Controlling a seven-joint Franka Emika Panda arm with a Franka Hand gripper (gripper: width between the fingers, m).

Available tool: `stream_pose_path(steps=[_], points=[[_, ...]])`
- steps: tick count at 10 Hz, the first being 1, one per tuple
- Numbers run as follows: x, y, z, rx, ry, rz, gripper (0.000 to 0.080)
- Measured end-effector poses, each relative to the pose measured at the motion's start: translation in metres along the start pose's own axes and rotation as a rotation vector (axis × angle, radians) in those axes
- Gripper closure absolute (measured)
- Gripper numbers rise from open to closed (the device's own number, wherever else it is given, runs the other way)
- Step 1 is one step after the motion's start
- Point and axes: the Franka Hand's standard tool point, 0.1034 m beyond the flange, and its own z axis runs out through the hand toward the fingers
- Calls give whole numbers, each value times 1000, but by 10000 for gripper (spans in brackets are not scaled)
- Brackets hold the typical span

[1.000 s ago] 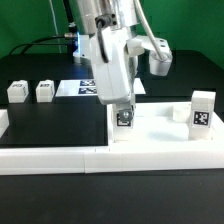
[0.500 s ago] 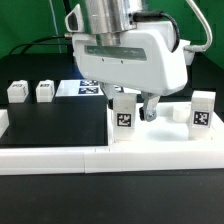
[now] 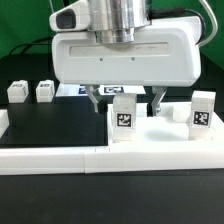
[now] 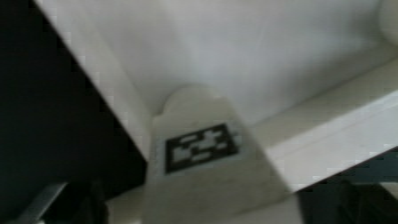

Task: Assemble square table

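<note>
The square table top [image 3: 165, 142] lies white and flat at the exterior view's right, behind the front rail. A white tagged leg [image 3: 124, 116] stands upright at its near left corner, and a second leg [image 3: 202, 110] stands at the right corner. My gripper [image 3: 126, 104] hangs just over the first leg, open, one dark finger [image 3: 95, 97] on each side and clear of it. The wrist view looks down on that leg [image 4: 201, 147] and its tag, with the table top [image 4: 267, 50] beyond. Two loose legs [image 3: 17, 91] [image 3: 44, 91] lie at the far left.
A long low white border rail [image 3: 70, 159] runs along the front edge, with a short white block [image 3: 3, 122] at its left end. The marker board [image 3: 84, 88] lies flat at the back, partly hidden by my hand. The mat is black.
The jaws have opened and let go of the upright leg. My hand has turned from edge-on to broadside and now spreads wide above the leg, which stays standing.
</note>
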Motion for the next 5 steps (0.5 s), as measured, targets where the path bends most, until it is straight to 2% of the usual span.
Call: stream_pose_path(steps=[1, 3, 4, 5], points=[[-1, 0, 1, -2, -3, 58, 151], [-1, 0, 1, -1, -3, 105, 426], [-1, 0, 2, -2, -4, 199, 426], [-1, 0, 2, -2, -4, 269, 511]])
